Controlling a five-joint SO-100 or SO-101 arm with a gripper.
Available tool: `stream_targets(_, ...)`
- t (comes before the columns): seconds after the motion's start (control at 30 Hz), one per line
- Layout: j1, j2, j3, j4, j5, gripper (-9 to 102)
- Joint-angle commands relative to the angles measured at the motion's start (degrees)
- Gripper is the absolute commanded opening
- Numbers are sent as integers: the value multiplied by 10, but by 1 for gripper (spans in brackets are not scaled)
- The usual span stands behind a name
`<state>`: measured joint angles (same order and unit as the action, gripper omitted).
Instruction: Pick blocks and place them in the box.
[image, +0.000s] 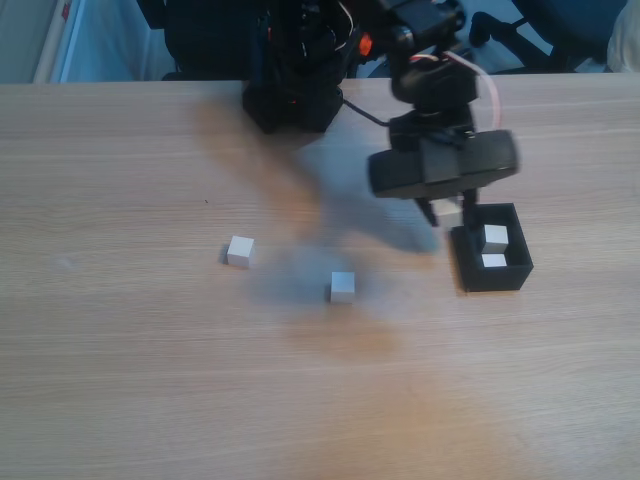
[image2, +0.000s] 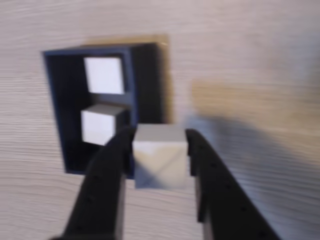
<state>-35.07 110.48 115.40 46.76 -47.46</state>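
The desk (image: 150, 380) is a light wood-grain laminate, pretty pale with fine horizontal streaks, and it takes up most of the fixed view. Soft blurry shadows fall across the middle of it. Behind the far edge there's a dark office chair (image: 540, 30) at the top right, and a pale blue-white panel (image: 90, 40) at the top left. The same grain shows in the wrist view.

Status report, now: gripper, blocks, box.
Black two-finger gripper shut on small white cube, beside the black open-topped box. Two cubes inside. Two on the wooden table. Nothing blocking.
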Motion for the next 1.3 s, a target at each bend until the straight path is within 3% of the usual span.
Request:
stream_targets(0.0,-18,-18,-67,8,11,0)
stream_targets(0.37,-72,-76,-135,36,52,7)
stream_targets(0.77,-64,-104,-165,73,47,16)
stream_targets(0.97,-4,-42,-113,122,15,12)
stream_targets(1.27,163,69,29,149,-127,19)
